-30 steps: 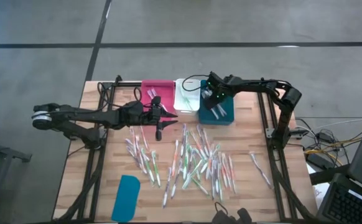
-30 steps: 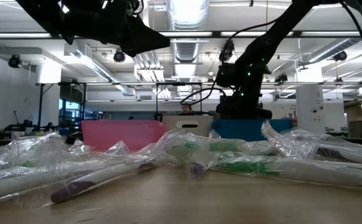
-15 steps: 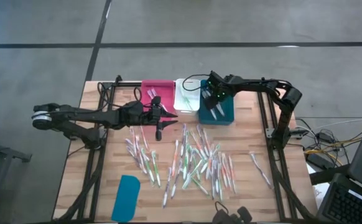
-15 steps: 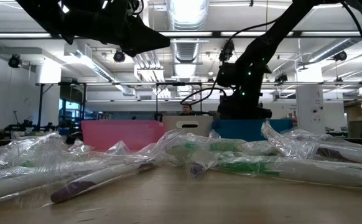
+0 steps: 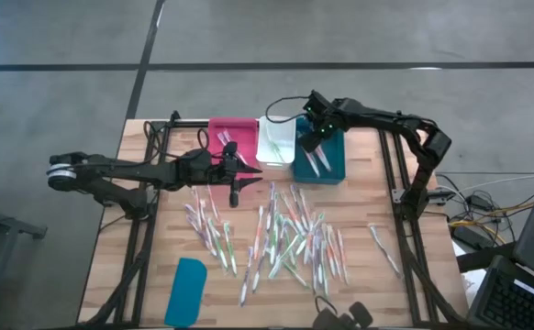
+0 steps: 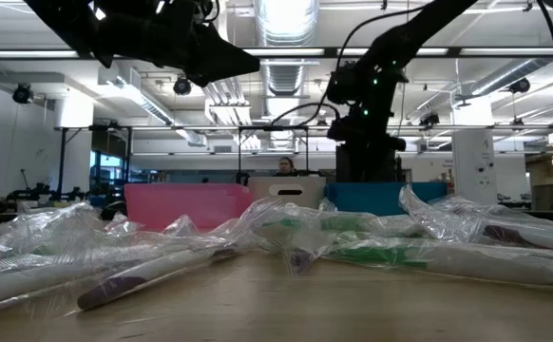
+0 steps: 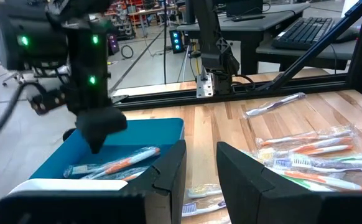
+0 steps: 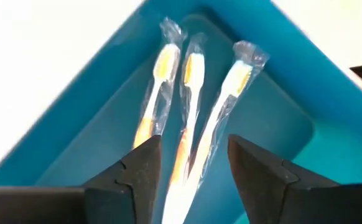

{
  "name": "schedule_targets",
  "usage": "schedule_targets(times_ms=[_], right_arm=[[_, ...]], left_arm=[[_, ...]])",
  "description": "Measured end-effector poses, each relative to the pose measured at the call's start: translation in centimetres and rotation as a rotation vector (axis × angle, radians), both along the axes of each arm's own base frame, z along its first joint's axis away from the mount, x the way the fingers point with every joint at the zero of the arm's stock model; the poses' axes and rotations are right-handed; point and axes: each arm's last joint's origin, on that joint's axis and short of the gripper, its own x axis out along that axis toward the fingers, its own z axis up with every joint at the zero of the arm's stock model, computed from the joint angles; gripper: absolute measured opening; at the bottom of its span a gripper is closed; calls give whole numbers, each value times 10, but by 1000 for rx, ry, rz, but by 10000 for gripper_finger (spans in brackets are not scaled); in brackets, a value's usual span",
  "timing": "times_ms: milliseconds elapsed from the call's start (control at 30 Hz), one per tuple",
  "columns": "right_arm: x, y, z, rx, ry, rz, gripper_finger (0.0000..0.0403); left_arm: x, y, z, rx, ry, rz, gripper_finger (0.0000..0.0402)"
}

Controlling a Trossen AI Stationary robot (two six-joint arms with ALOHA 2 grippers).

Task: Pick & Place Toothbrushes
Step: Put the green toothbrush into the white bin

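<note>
Toothbrushes in clear wrappers (image 5: 290, 234) lie scattered across mid-frame of our wooden table (image 5: 377, 197). Our right gripper (image 5: 315, 136) hangs spread and empty over the teal rectangular bin (image 5: 333, 165), upper centre, where three orange-handled toothbrushes (image 8: 190, 93) lie sorted by colour. Our left gripper (image 5: 234, 193) hovers left of centre, parted, holding nothing. Pink bin (image 5: 233, 128) and white bin (image 5: 276, 139) stand side by side; nothing blocks us.

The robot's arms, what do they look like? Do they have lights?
Both arms are dark, almost black, built from slim jointed links. The left arm has a pale round cap at its outer end. The right arm shows small green lights near its wrist. Each ends in a tool with two dark, flat, wedge-shaped fingers: the left tool and the right tool.
</note>
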Motion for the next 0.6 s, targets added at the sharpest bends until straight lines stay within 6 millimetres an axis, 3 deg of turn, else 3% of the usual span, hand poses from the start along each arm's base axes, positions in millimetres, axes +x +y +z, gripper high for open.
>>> schedule_targets(times_ms=[267, 600], right_arm=[[2, 28, 44, -67, -65, 114, 142], [17, 107, 89, -154, -186, 403, 103]], left_arm=[[0, 0, 0, 25, 2, -3, 94], [0, 0, 0, 26, 2, -3, 94]])
